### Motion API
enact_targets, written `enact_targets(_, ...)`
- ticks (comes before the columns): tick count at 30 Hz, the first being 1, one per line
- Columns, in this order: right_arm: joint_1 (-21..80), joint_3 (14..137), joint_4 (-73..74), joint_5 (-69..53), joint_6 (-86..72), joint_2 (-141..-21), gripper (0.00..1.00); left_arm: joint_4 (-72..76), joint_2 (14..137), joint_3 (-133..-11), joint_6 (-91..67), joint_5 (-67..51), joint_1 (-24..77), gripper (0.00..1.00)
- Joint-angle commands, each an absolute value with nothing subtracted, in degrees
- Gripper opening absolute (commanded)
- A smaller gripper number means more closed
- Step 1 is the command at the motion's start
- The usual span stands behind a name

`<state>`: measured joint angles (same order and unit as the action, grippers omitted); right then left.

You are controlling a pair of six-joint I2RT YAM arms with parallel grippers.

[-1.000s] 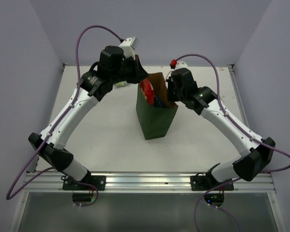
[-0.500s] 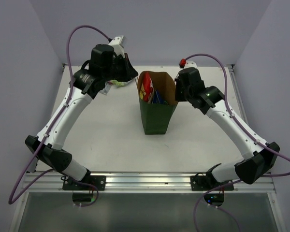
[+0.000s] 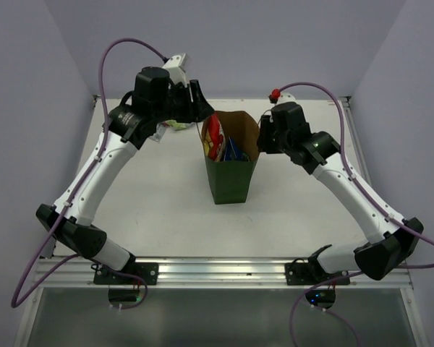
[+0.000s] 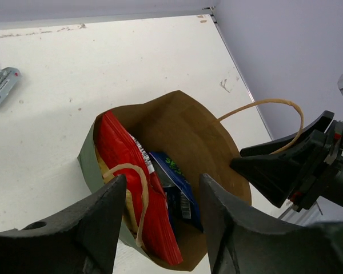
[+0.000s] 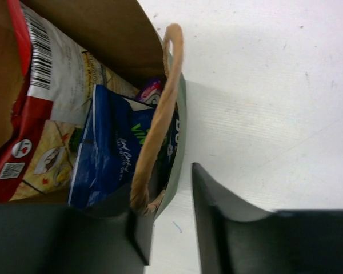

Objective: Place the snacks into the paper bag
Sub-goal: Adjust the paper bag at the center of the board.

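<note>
Right wrist view: pink packet [image 5: 150, 89] mostly hidden behind blue packet [image 5: 111, 154].

Pretty bare setup: pale lilac walls [image 3: 231, 43] box in a white surface [image 3: 166, 217] on three sides. Light is flat and even, with soft shadows. There's a silver aluminium rail [image 3: 217, 271] along the near edge, a dark glassy panel [image 3: 217, 318] below it, and a few small scuffs [image 4: 226, 85] near the far corner.

L gripper [image 4: 163, 182] & R gripper [image 5: 168, 211], clamped before, now spread jaws; bag [image 3: 231, 184] mouth narrower, bag sits a bit further left.
</note>
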<state>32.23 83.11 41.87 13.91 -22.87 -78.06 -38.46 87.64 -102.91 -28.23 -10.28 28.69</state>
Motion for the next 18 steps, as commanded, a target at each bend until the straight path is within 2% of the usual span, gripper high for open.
enact_targets(1, 32.2, 86.5, 39.5, 9.8, -21.9, -75.8, 0.4, -35.3, 84.3, -105.2, -26.5, -10.1, 28.6, 0.59)
enact_targets(3, 32.3, 87.3, 39.6, 9.1, -21.4, -75.3, 0.46, -35.5, 83.9, -106.2, -25.8, -9.0, 28.6, 0.68)
enact_targets(4, 32.2, 87.5, 39.6, 9.1, -21.1, -75.1, 0.53, -35.6, 83.5, -106.5, -25.5, -8.4, 28.5, 0.74)
enact_targets(6, 32.3, 88.4, 39.9, 9.1, -20.5, -74.4, 0.6, -35.9, 83.0, -107.7, -24.2, -6.1, 28.5, 0.8)
enact_targets(7, 32.3, 89.0, 40.0, 9.1, -19.7, -74.3, 0.68, -36.1, 82.6, -108.4, -23.3, -5.3, 28.4, 0.85)
enact_targets(10, 32.3, 90.1, 40.0, 8.2, -17.6, -73.1, 0.82, -36.3, 81.6, -109.0, -22.0, -1.9, 28.1, 0.93)
enact_targets(15, 32.3, 92.0, 40.0, 6.9, -13.8, -71.4, 0.94, -36.9, 80.5, -110.1, -18.7, 6.7, 27.2, 0.99)
enact_targets(18, 32.3, 92.2, 39.6, 6.9, -11.9, -69.7, 0.98, -37.4, 80.4, -110.9, -16.8, 11.8, 26.8, 1.0)
